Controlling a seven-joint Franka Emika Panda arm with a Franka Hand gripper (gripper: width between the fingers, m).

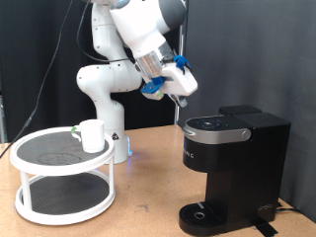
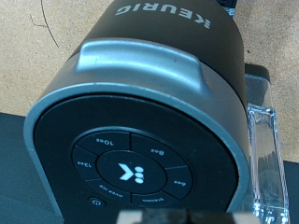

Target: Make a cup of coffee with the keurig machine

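Exterior view shows the gripper (image 1: 181, 97) hanging in the air just above the keurig machine (image 1: 233, 168), at about eleven o'clock from the silver top panel (image 1: 213, 126), with the white arm bending down to it from the top of the picture. Nothing is visible between the fingers, but they are too small here to say whether they stand wide or narrow, and I cannot tell from either picture. The machine stands at about four o'clock in the frame on the wooden table (image 1: 148, 197), lid down, with its round drip base (image 1: 202, 213) bare: no cup sits under the spout.

The cup (image 1: 93, 135) rests well apart, at about nine o'clock in the frame, on the upper shelf of a white two-tier round stand (image 1: 61, 202). Its handle, marked with green, sticks out at its side.

Wrist view looks straight down on the machine's top: the ring of brew-size buttons (image 2: 129, 173) around the central Keurig mark, the raised lid handle (image 2: 140, 65), and the clear water tank (image 2: 265, 159) along one side. Pale fingertip shapes barely show at the frame's edge. I judge the hand is posed over the lid and controls because that is where the machine gets opened or started.
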